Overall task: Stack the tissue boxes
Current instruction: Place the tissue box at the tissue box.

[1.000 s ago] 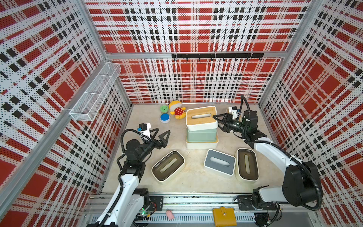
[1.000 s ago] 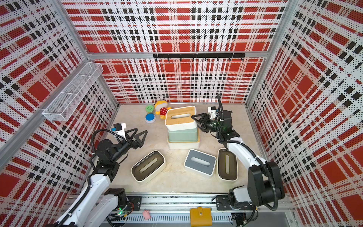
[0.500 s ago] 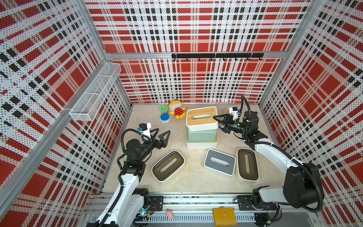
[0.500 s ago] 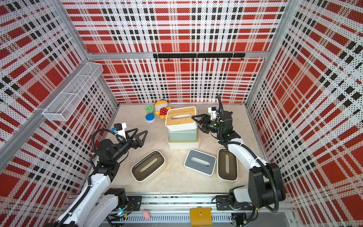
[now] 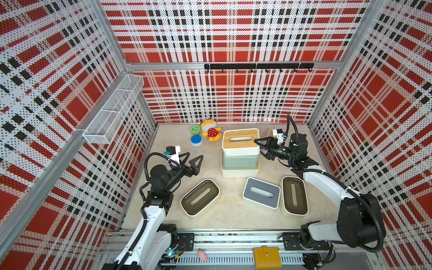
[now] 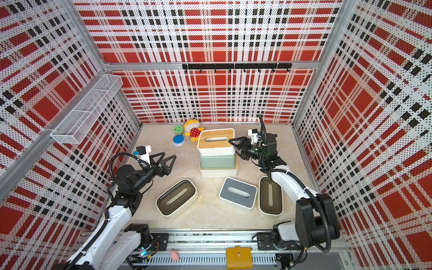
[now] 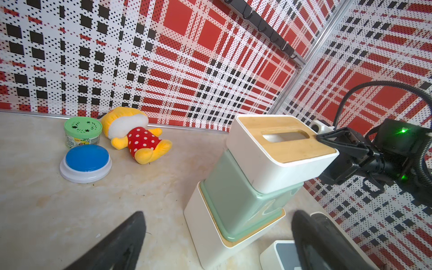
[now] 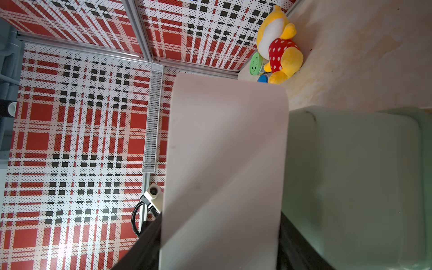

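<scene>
Beige tabletop (image 5: 230, 211), left jaws wide apart, right jaws astride top tissue box (image 5: 240, 146), grip uncertain.

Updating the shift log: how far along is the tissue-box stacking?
Done: three-high stack, bamboo-lidded white box topmost on the green box. In hand: right gripper straddles that top box's end. Remaining: grey-lidded box and two dark-lidded boxes lie loose; left gripper is open, empty.

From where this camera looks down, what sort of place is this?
Probably a robot test booth: plaid perforated walls on a metal frame, two robot arms fixed to a rail, and tissue boxes and a plush toy set out on the table.
</scene>
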`<action>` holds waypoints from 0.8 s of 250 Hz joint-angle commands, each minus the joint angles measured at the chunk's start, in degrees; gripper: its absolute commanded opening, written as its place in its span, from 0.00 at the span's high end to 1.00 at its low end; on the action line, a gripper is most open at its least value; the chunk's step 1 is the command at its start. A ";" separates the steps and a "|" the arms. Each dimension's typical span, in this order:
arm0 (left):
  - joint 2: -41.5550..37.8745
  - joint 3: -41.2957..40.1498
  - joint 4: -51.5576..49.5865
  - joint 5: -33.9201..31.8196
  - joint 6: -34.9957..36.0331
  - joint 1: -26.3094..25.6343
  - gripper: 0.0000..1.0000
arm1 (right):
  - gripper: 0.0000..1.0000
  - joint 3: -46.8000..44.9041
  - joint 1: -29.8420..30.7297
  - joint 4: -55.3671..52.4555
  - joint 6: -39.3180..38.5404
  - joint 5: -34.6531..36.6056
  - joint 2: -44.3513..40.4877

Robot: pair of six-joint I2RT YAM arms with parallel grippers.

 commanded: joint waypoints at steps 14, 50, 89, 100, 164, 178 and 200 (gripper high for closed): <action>-0.03 1.56 1.98 0.84 -0.60 0.31 0.01 | 0.31 -0.56 -0.40 3.79 -0.48 0.24 -0.12; 0.15 1.64 1.99 0.84 -0.60 0.35 0.01 | 0.28 -0.69 -0.49 3.27 -0.81 0.29 -0.09; 0.06 1.62 2.05 0.84 -0.72 0.35 0.01 | 0.24 -0.31 -0.58 0.82 -2.34 0.98 -0.44; 0.06 1.68 1.98 0.84 -0.69 0.35 0.00 | 0.23 -0.05 -0.58 -0.24 -2.93 1.19 -0.52; 0.07 1.67 1.99 0.84 -0.73 0.31 0.00 | 0.19 1.22 -0.58 -4.25 -5.64 2.05 -0.30; 0.16 1.65 1.97 0.94 -0.71 0.30 0.01 | 0.19 1.55 -0.58 -5.05 -6.18 2.25 -0.28; 0.07 1.70 1.94 0.84 -0.69 0.44 0.01 | 0.17 1.68 -0.58 -5.76 -6.79 2.58 -0.25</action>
